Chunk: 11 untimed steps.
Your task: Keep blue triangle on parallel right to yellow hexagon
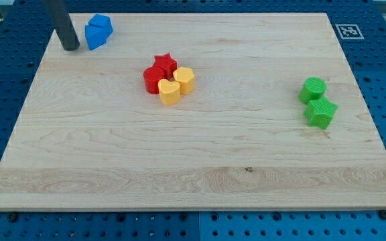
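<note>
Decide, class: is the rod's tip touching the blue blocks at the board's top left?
Apart. The camera view shows a thin strip of bare wood between my tip and the blue blocks just to its right.

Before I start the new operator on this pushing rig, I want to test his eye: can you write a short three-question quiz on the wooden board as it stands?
1. True or false: my tip touches the green blocks.
2. Which blocks form the central cluster? A) red and yellow B) blue and green
3. Fill in: the blue blocks sit at the view's top ____.

Key: 1 false, my tip stands just left of the blue blocks, far from the green cylinder and green star. 2 A: red star, yellow hexagon. 3 left.
</note>
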Tool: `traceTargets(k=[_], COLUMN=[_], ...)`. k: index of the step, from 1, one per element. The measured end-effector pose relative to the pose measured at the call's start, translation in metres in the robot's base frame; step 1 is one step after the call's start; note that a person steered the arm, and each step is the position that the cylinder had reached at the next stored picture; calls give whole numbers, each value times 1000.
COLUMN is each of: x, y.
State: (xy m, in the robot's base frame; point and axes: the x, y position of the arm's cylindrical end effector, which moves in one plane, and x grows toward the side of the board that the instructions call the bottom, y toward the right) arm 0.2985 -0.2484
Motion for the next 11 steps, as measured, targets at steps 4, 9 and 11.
traceTargets(k=[4, 9, 11], x=[-20, -48, -36], y=[65, 163, 126])
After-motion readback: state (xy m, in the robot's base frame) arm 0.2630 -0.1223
